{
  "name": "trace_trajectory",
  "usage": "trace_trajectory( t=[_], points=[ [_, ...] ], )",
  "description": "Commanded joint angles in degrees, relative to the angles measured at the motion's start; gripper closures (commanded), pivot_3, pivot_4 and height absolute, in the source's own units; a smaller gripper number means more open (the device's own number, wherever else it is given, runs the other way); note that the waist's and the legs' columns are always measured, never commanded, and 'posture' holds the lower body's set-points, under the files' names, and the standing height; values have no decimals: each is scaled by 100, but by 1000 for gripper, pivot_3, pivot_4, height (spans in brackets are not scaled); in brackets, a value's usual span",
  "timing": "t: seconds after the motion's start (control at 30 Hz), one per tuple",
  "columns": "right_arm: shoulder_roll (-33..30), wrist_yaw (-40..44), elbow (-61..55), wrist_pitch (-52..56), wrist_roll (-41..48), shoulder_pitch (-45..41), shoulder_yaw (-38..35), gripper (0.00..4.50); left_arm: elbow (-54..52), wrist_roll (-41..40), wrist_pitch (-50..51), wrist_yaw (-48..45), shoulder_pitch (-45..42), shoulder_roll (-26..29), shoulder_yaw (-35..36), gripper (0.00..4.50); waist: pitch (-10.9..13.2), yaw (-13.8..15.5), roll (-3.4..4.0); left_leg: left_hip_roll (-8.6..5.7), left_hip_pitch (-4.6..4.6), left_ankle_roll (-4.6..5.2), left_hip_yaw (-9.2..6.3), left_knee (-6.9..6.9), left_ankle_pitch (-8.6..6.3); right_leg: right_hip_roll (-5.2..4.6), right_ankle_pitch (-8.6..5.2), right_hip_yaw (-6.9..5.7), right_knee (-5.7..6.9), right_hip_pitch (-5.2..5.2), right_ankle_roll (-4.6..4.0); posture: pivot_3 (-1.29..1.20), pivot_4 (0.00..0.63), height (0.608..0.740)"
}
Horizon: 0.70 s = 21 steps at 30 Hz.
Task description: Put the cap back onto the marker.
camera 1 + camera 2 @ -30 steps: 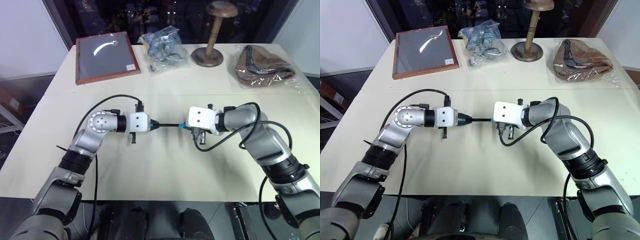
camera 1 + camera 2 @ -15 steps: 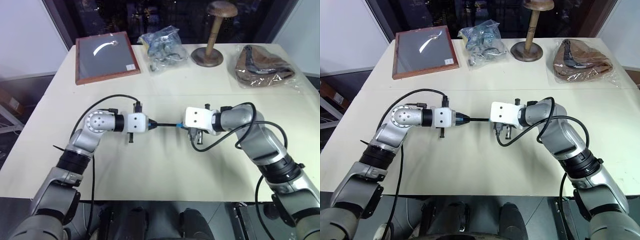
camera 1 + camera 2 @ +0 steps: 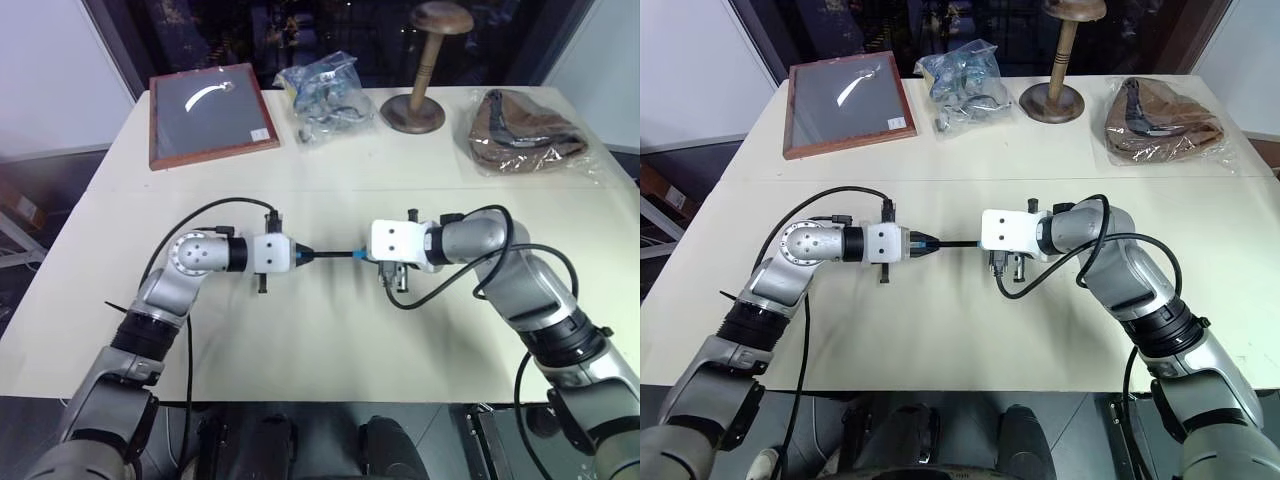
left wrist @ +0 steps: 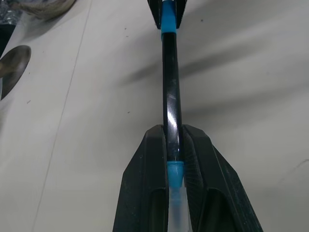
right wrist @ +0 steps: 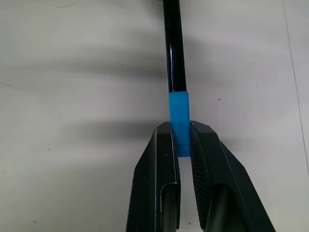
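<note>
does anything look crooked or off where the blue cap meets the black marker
Nothing stands out. The tiny blue plastic cap, pinched by the right gripper, sits in line on the thin black marker, which the left gripper clamps.

light: bright, even | shadows: soft on table (image 3: 330, 330) | glare: picture frame (image 3: 210, 115) glass

Above the tabletop (image 3: 330, 330), the marker (image 3: 330, 255) spanned level between the left tool (image 3: 300, 255) and right tool (image 3: 362, 255), the cap (image 5: 177, 116) on its right end.
</note>
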Motion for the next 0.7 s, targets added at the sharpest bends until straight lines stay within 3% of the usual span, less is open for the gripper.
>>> trace_trajectory(
  t=[0.03,0.13,0.2,0.27,0.43,0.7],
  points=[
    [63,37,-182,-369,220,-133,-33,3282,-448,-168,152,80,205,57,41,4500,0,-47,1,0,0,0,0,-1,0,0,0,0,0,0,0,0,150,740],
    [27,17,-89,-463,222,-156,-47,1890,-657,-188,259,85,423,179,92,4500,0,-77,1,1,0,0,-2,-2,0,0,0,-1,3,-1,0,0,150,740],
    [-1,5,-41,-486,223,-182,-57,708,-814,-224,340,82,622,317,150,4500,0,-85,1,1,0,0,-2,-4,0,0,0,0,4,-3,0,0,150,740],
    [-13,1,-31,-461,261,-204,-98,35,-948,-266,413,108,790,443,210,4500,0,-86,1,2,0,0,-2,-5,0,0,0,0,4,-5,0,0,150,740],
    [-81,4,-87,-279,420,-195,-286,35,-1240,-430,772,287,1026,605,422,4500,0,-68,1,1,0,0,-3,-4,0,-1,0,0,4,-4,0,0,150,740],
    [154,-585,-649,984,940,276,-952,35,-2301,-1196,3402,1425,1149,-47,1075,4500,-1,-76,0,0,-1,0,-2,-2,0,-2,0,0,16,-1,0,0,150,740]
  ],
)
